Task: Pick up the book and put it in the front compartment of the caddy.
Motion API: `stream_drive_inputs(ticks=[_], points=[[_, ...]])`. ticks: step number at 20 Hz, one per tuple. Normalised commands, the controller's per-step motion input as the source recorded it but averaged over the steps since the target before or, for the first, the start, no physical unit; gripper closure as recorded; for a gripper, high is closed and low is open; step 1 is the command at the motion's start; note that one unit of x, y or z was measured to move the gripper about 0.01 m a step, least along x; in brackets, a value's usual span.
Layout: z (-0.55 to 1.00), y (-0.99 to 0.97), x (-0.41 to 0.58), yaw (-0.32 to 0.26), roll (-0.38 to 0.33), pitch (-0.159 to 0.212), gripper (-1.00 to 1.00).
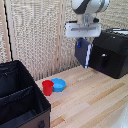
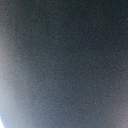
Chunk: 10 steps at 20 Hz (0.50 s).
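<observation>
The navy-blue book (image 1: 83,54) hangs upright in the air above the wooden table, held at its top edge by my gripper (image 1: 81,42), which is shut on it. It hangs well over to the exterior view's right, far from the caddy. The black fabric caddy (image 1: 20,97) stands at the exterior view's lower left, its inner dividers showing. The long narrow front compartment (image 1: 17,111) lies along its nearer wall. In the wrist view a dark blue-grey surface, the book (image 2: 64,60), fills almost the whole picture, blurred by closeness.
A red cup (image 1: 47,87) and a small blue bowl (image 1: 58,84) stand together on the wooden table (image 1: 90,100) between caddy and book. A glossy black appliance (image 1: 112,52) stands at the exterior view's right. A slatted wall runs behind.
</observation>
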Motion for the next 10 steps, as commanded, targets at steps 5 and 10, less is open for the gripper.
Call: stream_drive_inputs(ticks=[5, 10], points=[[0.35, 0.40, -0.111, -0.178, 0.037, 0.000, 1.00], [0.18, 0.66, -0.025, -0.157, -0.016, 0.000, 1.00]])
